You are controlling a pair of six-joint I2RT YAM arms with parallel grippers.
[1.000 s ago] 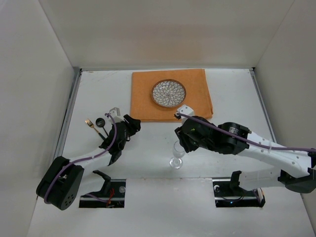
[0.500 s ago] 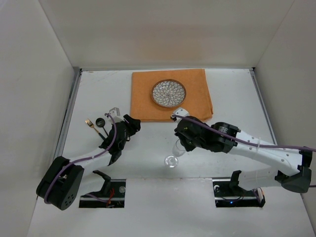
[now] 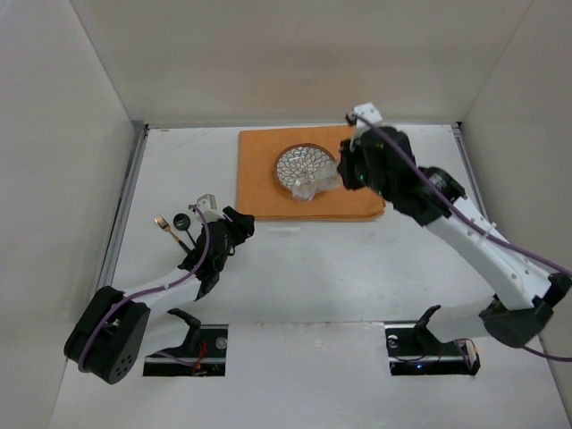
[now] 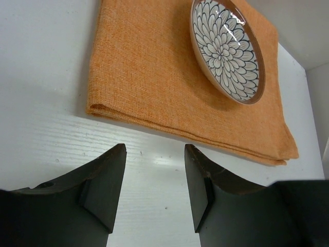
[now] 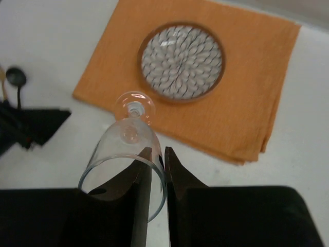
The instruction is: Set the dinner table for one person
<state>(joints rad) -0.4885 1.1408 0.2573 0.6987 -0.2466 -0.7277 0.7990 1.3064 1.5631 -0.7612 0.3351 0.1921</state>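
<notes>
The right gripper has its jaws drawn narrow, pinching the rim wall of the wine glass, apparently with one finger inside the bowl and one outside. That grip carries the glass tipped over, stem and foot pointing away from the wrist toward the plate. It probably suits carrying, but the glass will need turning upright before it is set down. From above, the glass appears to hang over the plate's near-right edge, above the orange cloth. A free spot on the cloth, or just beside it, seems the likely target.

The right arm reaches long from its near-right base, with the wrist bent back leftward over the cloth's far right corner.

The left gripper holds its jaws apart with nothing between them, low over the white surface just short of the cloth's near-left corner. Its arm lies folded, with the elbow out to the left. The fork and spoon lie just beside it to the left, so it seems placed for them.
</notes>
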